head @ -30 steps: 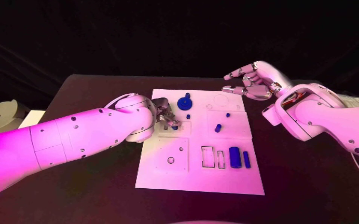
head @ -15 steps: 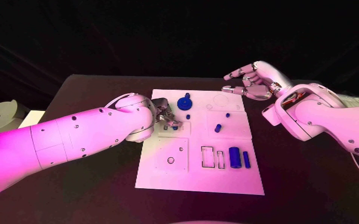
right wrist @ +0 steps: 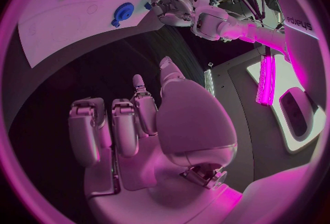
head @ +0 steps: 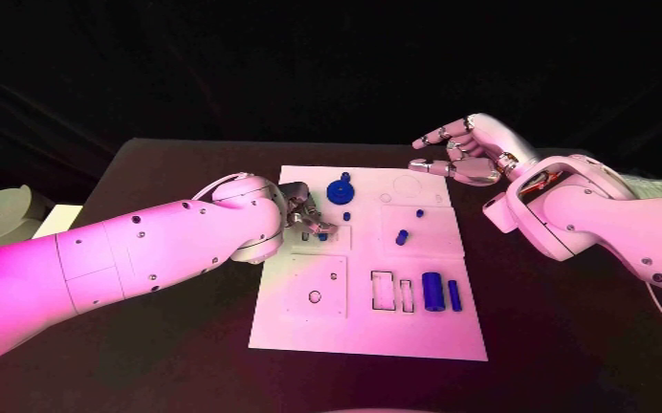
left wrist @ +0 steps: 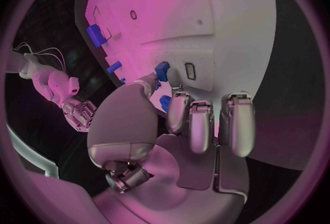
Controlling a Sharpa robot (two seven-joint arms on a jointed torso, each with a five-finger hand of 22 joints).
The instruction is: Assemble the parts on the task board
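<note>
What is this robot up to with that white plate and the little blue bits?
It is fitting small blue parts into a white task board. The left hand is low over the board, pinching a blue part at its fingertips. The right hand hovers beyond the board's far right corner, holding nothing. Other blue pieces, including a gear, lie on the board.

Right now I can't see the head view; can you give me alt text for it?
The left robot hand is low over the far-left part of the white task board, fingers at a small blue part. The right robot hand hovers empty beyond the board's far right corner. A blue gear and two blue bars sit on the board.
</note>
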